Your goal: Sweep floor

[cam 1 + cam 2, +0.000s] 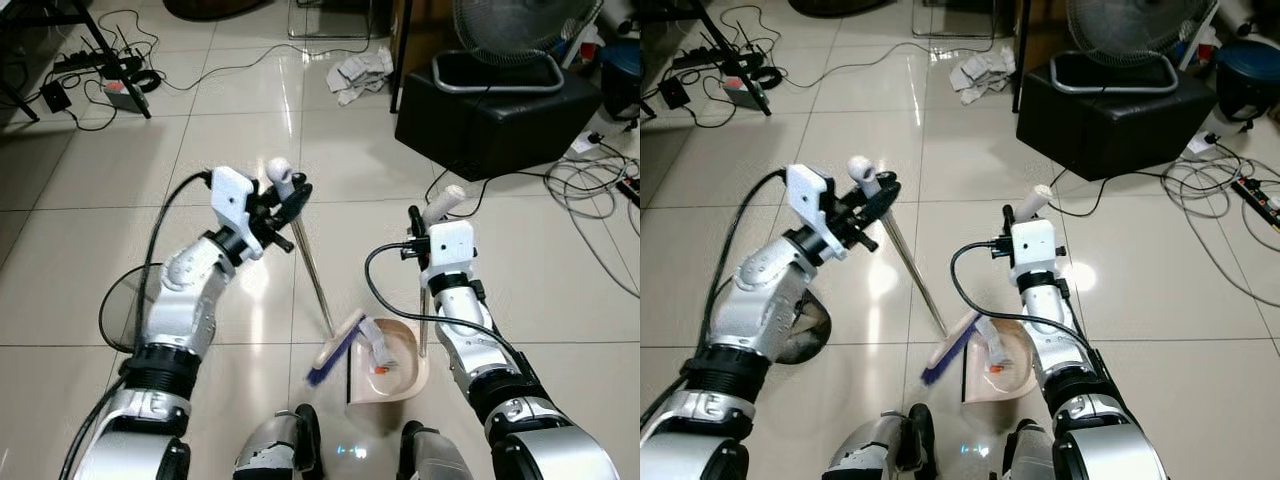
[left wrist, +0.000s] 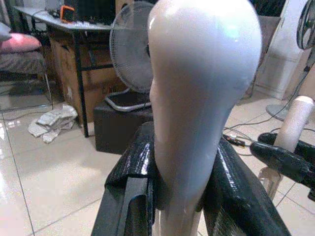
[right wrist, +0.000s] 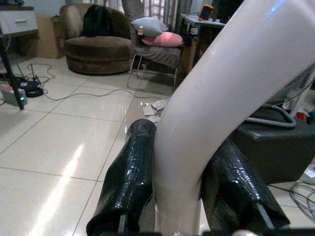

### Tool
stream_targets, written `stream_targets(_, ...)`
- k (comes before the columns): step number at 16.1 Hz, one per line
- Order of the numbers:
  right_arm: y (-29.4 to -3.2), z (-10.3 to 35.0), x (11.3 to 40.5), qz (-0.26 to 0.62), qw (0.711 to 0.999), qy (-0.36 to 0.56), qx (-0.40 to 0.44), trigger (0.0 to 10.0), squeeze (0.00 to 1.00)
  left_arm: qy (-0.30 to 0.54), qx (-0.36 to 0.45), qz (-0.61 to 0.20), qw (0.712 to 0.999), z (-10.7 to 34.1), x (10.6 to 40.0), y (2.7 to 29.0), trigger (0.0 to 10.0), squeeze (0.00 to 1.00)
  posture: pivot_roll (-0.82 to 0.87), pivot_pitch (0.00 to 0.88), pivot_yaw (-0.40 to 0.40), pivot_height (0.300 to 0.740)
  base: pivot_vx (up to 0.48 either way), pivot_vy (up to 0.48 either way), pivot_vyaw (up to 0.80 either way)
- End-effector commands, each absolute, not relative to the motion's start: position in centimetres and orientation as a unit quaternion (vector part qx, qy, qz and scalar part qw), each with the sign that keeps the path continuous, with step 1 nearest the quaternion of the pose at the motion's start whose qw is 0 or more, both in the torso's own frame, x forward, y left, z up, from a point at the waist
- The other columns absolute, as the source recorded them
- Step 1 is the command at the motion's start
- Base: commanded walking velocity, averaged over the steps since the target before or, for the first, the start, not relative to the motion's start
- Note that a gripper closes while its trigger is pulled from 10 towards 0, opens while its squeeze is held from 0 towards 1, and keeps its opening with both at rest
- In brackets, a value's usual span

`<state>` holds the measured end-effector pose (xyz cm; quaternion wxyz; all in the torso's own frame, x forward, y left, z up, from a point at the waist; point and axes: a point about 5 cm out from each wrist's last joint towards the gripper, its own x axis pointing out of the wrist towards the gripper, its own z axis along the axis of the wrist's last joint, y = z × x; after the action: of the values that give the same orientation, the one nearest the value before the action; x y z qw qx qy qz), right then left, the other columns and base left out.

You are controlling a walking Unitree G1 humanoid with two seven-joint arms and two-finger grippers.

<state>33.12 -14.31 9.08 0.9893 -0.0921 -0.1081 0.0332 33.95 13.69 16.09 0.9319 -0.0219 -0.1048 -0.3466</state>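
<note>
Left gripper [image 1: 283, 205]: fingers [image 2: 129, 182] clenched on the white grip of the broom [image 1: 312, 275], whose shaft slanted down to the brush head [image 1: 337, 350] at the dustpan's mouth. Dustpan [image 1: 408, 372]: on the tiles before the robot's feet, holding a small orange scrap and pale litter; the sweep-in judged nearly finished. Right gripper [image 1: 428, 222]: fingers [image 3: 129, 177] clamped around the dustpan's upright handle [image 1: 445, 203]. Crumpled cloth [image 1: 360, 74]: farther off beside the black box [image 1: 495, 115], judged left to sweep

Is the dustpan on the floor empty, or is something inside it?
Not empty. The dustpan holds a small orange piece and a pale scrap, beside the broom head.
</note>
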Motion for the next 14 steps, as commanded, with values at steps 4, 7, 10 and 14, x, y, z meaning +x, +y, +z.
stream_targets(4, -16.0, 9.8, 32.5, 0.007, 0.988, -0.147, -0.042, 10.0, 0.00, -0.139, 0.027, -0.300, 0.943, 18.1, 35.2, 16.4, 10.0, 0.00, 0.05, 0.093, 0.091, 0.740, 0.000, 0.000, 0.00)
stream_targets(7, -16.8, 9.5, 32.1, -0.006, 0.988, -0.149, -0.031, 10.0, 0.00, -0.142, 0.041, -0.280, 0.948, 18.1, 35.4, 17.2, 10.0, 0.00, 0.05, 0.088, 0.093, 0.740, 0.000, 0.000, 0.00)
stream_targets(10, -17.9, 9.4, 31.6, -0.027, 0.987, -0.157, -0.011, 10.0, 0.00, -0.138, 0.085, -0.231, 0.959, 17.7, 35.8, 18.2, 10.0, 0.00, 0.05, 0.082, 0.097, 0.740, 0.000, 0.000, 0.00)
stream_targets(14, -18.4, 10.3, 31.1, -0.034, 0.981, -0.190, 0.011, 10.0, 0.00, -0.118, 0.109, -0.172, 0.972, 15.5, 35.4, 19.1, 10.0, 0.00, 0.04, 0.076, 0.097, 0.740, 0.000, 0.000, 0.00)
